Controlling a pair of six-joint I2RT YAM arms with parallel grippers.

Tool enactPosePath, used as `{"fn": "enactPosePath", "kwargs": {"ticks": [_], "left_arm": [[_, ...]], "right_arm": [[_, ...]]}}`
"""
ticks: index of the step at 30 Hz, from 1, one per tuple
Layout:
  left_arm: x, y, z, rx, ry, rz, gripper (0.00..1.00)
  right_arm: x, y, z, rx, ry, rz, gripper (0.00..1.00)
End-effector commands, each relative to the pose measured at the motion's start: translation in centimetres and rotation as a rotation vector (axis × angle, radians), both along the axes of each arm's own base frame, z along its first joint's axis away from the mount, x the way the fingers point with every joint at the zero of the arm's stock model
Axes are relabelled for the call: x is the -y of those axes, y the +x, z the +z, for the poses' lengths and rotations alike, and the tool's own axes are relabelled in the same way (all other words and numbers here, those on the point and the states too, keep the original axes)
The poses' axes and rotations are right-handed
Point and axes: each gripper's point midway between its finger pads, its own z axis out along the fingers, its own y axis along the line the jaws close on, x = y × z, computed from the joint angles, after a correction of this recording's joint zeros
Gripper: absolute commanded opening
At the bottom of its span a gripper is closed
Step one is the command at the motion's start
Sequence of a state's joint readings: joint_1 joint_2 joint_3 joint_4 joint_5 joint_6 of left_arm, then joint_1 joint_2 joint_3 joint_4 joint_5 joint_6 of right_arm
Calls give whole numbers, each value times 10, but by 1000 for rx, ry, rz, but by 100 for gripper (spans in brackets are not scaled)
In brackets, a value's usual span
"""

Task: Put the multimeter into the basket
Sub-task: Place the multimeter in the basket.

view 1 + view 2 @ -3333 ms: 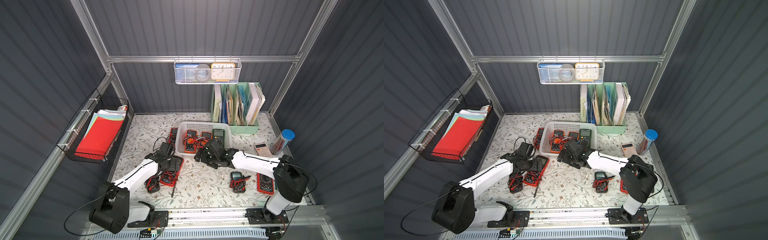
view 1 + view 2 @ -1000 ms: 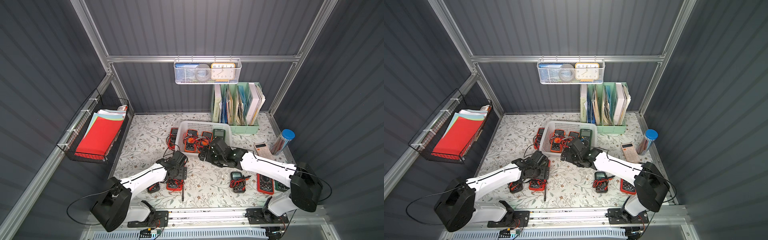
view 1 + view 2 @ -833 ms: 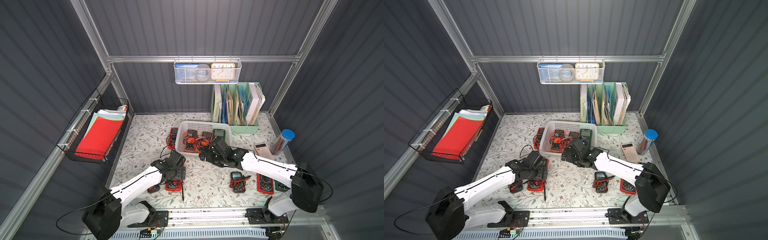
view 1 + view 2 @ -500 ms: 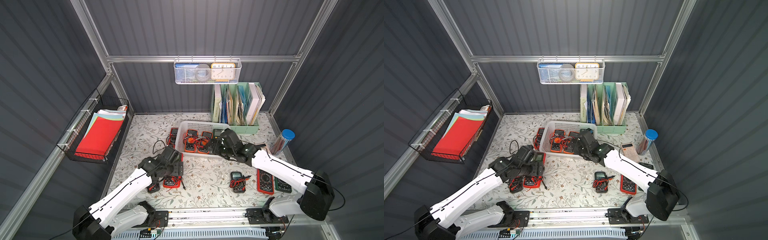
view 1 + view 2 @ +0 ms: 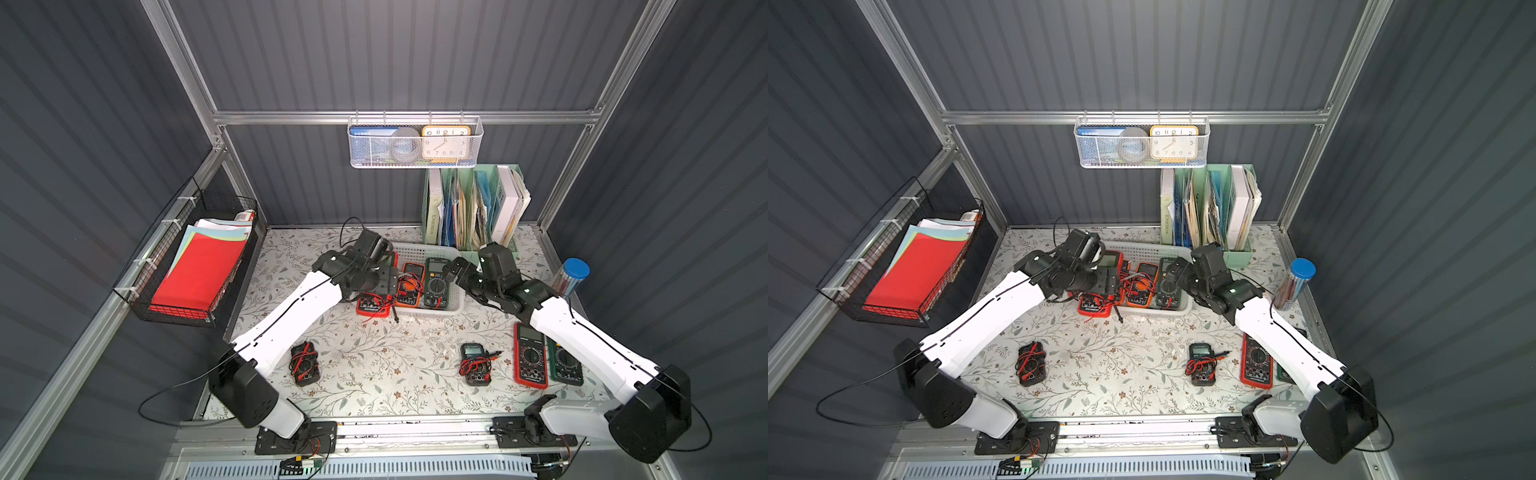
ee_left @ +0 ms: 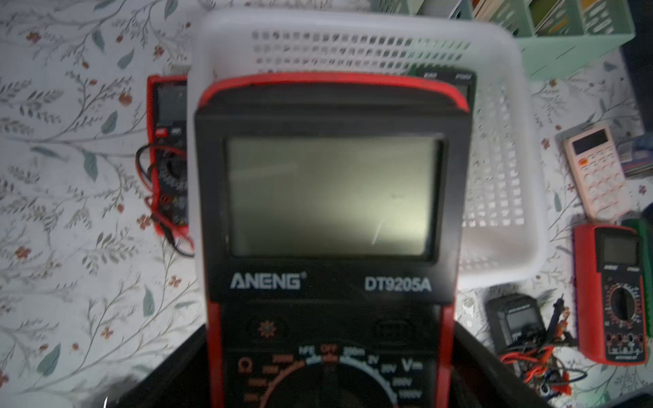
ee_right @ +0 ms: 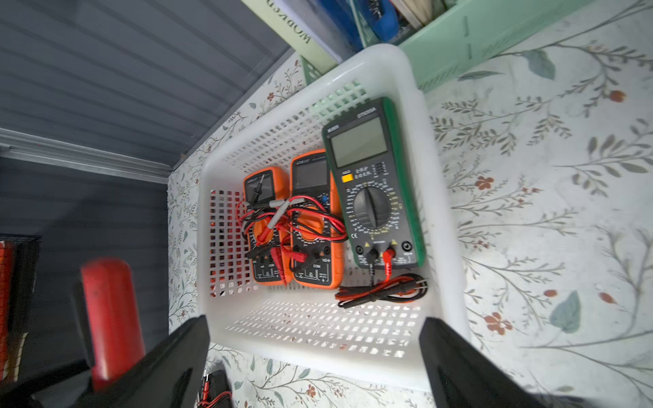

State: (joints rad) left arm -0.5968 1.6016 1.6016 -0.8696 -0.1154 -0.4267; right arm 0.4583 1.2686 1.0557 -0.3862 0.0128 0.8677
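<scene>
Left gripper (image 6: pixel 330 330): jaws partly spread, clamped on the long sides of the red-booted black ANENG multimeter (image 6: pixel 332 212) at dial level, screen end free. The meter is held raised at the left end of the white perforated plastic basket (image 7: pixel 318 335); whether it clears the rim, cannot tell.

Judged: stiff case, moderate weight, grippy boot, so the side hold suits it. Its dangling red and black test leads (image 5: pixel 379 311) may snag.

Right gripper (image 7: pixel 313 319): jaws wide apart, empty, at the basket's right end.
</scene>
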Motion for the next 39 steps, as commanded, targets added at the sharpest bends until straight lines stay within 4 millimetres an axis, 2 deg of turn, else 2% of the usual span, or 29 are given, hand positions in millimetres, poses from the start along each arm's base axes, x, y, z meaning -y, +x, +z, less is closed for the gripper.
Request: {"fn": "enactPosePath", "kwargs": {"ticks": [1,5,7,12,18,22,28,32,35,39], "left_arm": [[34,31,19,65,-61,-77,42],[67,59,1,34,-80,-114,42],[86,70,-11,18,-84,-136,42],[132,88,-36,-2,-91,-184,43],[172,97,-65,-20,-87,-215,43],[182,97,-85,-26,-62,-209,43],[184,96,-113,-42,-19,-173,43],[187,92,-124,-51,-3,-137,44],[190,90,-129,-47,-2,-117,55],[197,92,-132,-41,-14,-99,63]], "right_arm": [[20,-10,-19,-50,-35,-30,99],[45,-14,-37,-96,-51,-80,99],[58,-16,-32,-86,-29,-103,99],[88,-25,-45,-138,-25,-162,99],[104,-33,-51,-155,-19,-199,99],[106,-35,-50,-153,-16,-202,99],[105,-37,-53,-159,-4,-194,99],[103,-38,-55,-165,2,-190,99],[101,-37,-54,-166,14,-181,99],[97,-37,-53,-171,29,-165,99]]}}
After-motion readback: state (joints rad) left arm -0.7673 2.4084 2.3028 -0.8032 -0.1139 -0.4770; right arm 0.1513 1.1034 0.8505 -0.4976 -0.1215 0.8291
